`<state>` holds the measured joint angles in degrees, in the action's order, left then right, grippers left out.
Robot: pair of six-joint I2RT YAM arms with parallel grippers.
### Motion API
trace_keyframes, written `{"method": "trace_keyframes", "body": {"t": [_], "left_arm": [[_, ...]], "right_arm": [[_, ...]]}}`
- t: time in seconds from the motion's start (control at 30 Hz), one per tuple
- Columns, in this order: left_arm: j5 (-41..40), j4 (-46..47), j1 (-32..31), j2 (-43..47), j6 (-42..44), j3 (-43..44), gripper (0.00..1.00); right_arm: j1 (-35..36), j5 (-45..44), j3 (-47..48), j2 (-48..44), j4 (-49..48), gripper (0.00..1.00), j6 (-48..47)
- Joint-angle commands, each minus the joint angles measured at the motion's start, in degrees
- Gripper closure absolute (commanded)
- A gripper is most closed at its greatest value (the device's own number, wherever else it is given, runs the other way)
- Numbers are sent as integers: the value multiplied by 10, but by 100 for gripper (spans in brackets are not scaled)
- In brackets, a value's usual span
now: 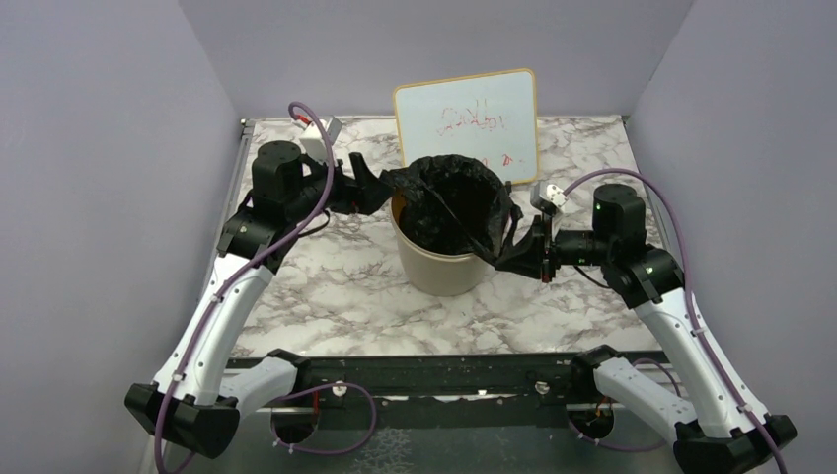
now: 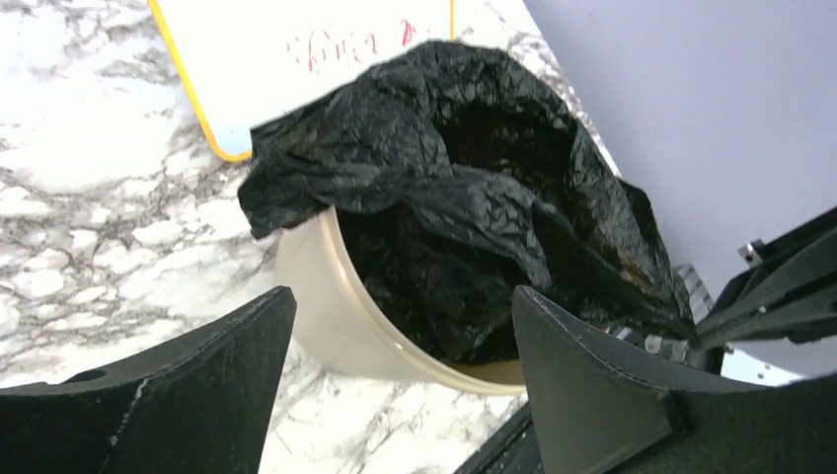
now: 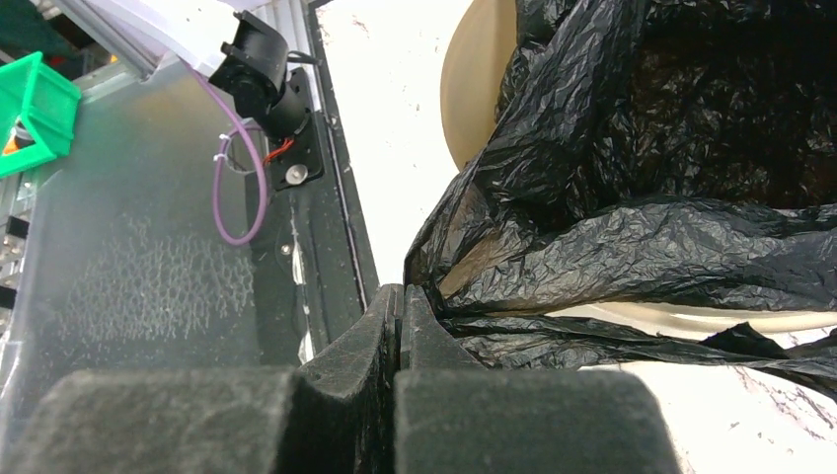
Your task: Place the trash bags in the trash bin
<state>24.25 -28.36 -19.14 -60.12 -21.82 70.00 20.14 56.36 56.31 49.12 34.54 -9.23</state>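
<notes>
Black, crinkled plastic lines the bin: the trash bag (image 1: 454,202) sits inside the trash bin (image 1: 439,272), its mouth open upward and its edges spilling over the rolled rim; the cream bin stands upright near the middle of the marbled bench (image 1: 326,296).

The left pincer (image 2: 403,296) is spread wide, its two dark fingers well apart with nothing clamped between them; it hangs at the bin's left side, just beside a loose flap of the bag that folds outward over the rim there; whether a finger brushes that flap, I cannot tell.

The right pincer (image 3: 400,296) is closed tight, its fingers pressed together on a gathered edge of the bag at the bin's right side; from that pinch the plastic stretches in taut folds back to the rim, and a strip of the cream rim shows under the stretched film.

Close behind the bin stands a whiteboard (image 1: 469,118) with a yellow frame and red scribbles, leaning back toward the rear wall; the bag's raised back edge overlaps its lower part in the overhead view.

Purple cables (image 1: 296,222) run along both arms; a black rail (image 1: 434,375) crosses the near edge of the bench between the arm bases.
</notes>
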Motion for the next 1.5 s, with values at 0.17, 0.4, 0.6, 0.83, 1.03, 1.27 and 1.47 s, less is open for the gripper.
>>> {"method": "trace_keyframes", "body": {"t": [0.17, 0.4, 0.6, 0.83, 1.03, 1.27, 1.47], "left_arm": [[123, 60, 2, -65, 247, 49, 17], [178, -24, 14, -65, 528, 60, 20], [247, -48, 51, -56, 613, 49, 22], [301, -101, 60, -101, 689, 85, 23], [276, -114, 60, -148, 685, 116, 35], [306, -134, 59, -166, 701, 126, 52], [307, -140, 55, -179, 710, 128, 55]], "right_arm": [[0, -83, 18, 3, -20, 99, 6], [0, -106, 40, 20, -26, 99, 23], [0, -116, 51, 26, -23, 99, 21], [0, -120, 54, 26, -27, 99, 28], [-1, -122, 59, 27, -24, 99, 30], [-1, -127, 67, 33, -18, 99, 27], [0, -130, 68, 34, -17, 99, 30]]}}
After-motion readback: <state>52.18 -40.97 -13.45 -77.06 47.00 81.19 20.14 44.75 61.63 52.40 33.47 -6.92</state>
